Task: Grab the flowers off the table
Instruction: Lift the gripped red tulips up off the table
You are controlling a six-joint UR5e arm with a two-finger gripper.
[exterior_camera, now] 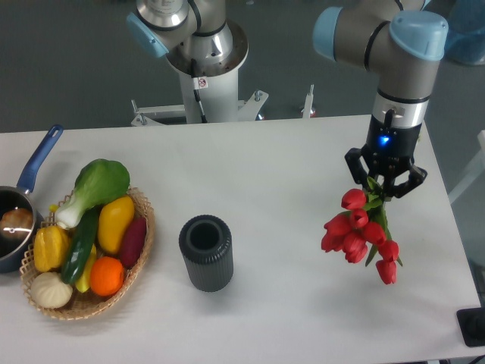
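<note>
The flowers (358, 233), a bunch of red tulip buds with green stems, hang heads-down above the right part of the white table (273, 167). My gripper (383, 184) points straight down and is shut on the stems at the top of the bunch. The buds dangle below and slightly left of the fingers, off the tabletop surface.
A dark ribbed cylindrical vase (205, 252) stands open-topped near the table's middle front. A wicker basket (83, 302) with vegetables and fruit sits at the left, with a blue-handled pot (15, 220) beside it. A second robot base (204, 57) stands behind the table.
</note>
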